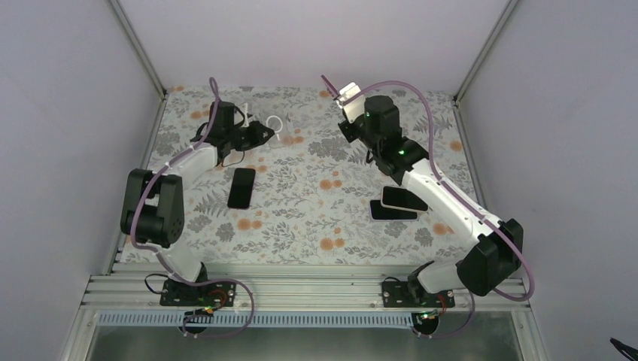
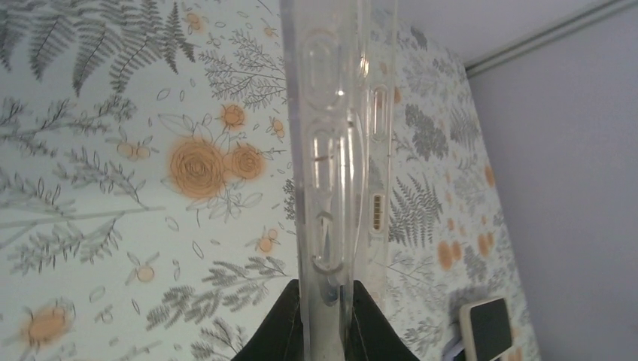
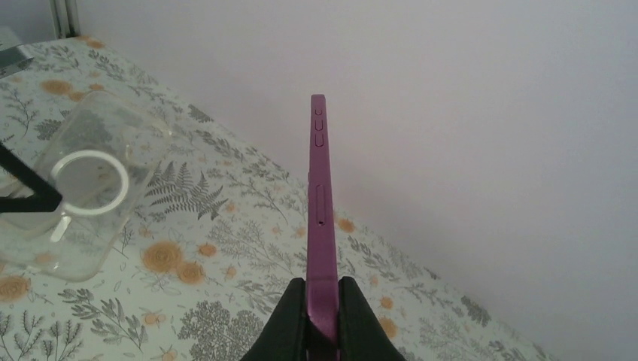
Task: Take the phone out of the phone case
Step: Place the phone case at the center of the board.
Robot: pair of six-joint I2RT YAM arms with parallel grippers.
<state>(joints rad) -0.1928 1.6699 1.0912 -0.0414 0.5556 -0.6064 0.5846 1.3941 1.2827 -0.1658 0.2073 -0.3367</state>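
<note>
The left gripper point(image 2: 325, 320) is clamped tight on the edge of the clear phone case point(image 2: 331, 150), just behind the black phone point(image 1: 241, 187) (which lies flat on the table). The right gripper point(image 3: 323, 320) pinches the purple phone point(image 3: 323, 195) edge-on, fingers closed against both faces. It is out of the case, well off to the black phone's right.
</note>
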